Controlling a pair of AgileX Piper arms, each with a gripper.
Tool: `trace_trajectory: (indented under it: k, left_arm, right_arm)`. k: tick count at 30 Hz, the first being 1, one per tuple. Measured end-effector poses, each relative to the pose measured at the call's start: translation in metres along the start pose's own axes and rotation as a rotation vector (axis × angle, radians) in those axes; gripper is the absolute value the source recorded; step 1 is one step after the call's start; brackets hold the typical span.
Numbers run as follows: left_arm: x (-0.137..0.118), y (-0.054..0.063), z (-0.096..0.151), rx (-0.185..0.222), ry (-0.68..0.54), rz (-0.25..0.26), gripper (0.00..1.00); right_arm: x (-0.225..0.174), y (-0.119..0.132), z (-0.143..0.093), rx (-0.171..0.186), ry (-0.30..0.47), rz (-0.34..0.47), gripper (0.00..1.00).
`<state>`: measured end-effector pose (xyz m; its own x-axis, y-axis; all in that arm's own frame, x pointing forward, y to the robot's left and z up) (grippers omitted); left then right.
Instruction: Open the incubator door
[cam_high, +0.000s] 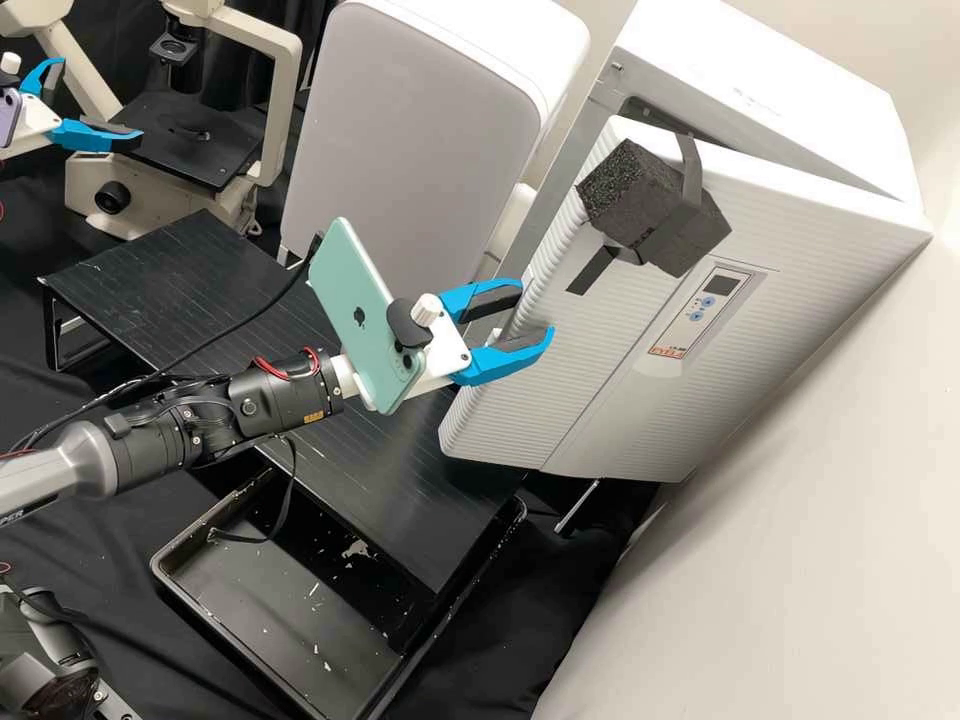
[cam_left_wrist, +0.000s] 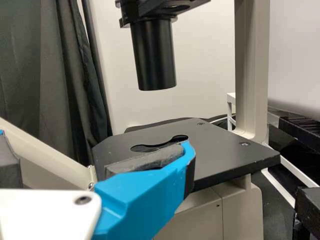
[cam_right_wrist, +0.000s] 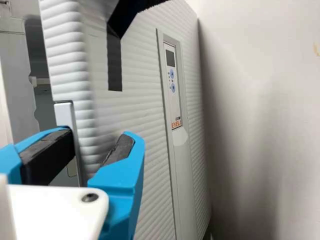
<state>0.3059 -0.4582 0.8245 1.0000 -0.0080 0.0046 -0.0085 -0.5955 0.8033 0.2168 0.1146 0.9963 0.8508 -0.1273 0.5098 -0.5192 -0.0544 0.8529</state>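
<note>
In the high view the white ribbed incubator door (cam_high: 620, 390) stands ajar from the incubator (cam_high: 770, 110), with a dark gap along its upper edge. My right gripper (cam_high: 535, 311) is at the door's free side edge, fingers parted. The right wrist view has my right gripper (cam_right_wrist: 101, 135) open around the edge of the door (cam_right_wrist: 145, 165), one finger by the edge's inner side, the other before the outer face. My left gripper (cam_high: 97, 100) stands open beside the microscope, far from the door; in the left wrist view, the left gripper (cam_left_wrist: 95, 145) is before the microscope stage.
A microscope stage (cam_high: 185, 140) is at the back left, and a large grey-white device (cam_high: 410, 150) stands beside the incubator. Black foam (cam_high: 650, 210) is strapped to the door's top. A black platform (cam_high: 400, 490) lies beneath the right arm, above a black tray (cam_high: 205, 620). A wall borders the right.
</note>
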Motion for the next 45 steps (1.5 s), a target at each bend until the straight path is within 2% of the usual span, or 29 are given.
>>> trace_trajectory:
  k: [12, 21, 34, 36, 40, 45]
  left_arm:
    - [0.000, 0.000, 0.000, 0.000, 0.000, 0.000, 1.00]
    - [0.000, 0.000, 0.000, 0.000, 0.000, 0.000, 1.00]
    - [0.000, 0.000, 0.000, 0.000, 0.000, 0.000, 1.00]
    - [0.000, 0.000, 0.000, 0.000, 0.000, 0.000, 1.00]
    - [0.000, 0.000, 0.000, 0.000, 0.000, 0.000, 1.00]
    - [0.000, 0.000, 0.000, 0.000, 0.000, 0.000, 1.00]
  right_arm:
    - [0.000, 0.003, 0.002, 0.017, -0.016, 0.016, 1.00]
    - [0.000, 0.004, 0.004, 0.043, -0.029, 0.027, 1.00]
    - [-0.005, 0.004, 0.001, 0.048, -0.017, 0.018, 1.00]
    - [-0.007, 0.008, -0.002, 0.050, 0.005, 0.054, 1.00]
    - [-0.014, 0.024, -0.010, 0.055, 0.064, 0.183, 1.00]
    - [-0.020, 0.030, -0.016, 0.068, 0.098, 0.214, 1.00]
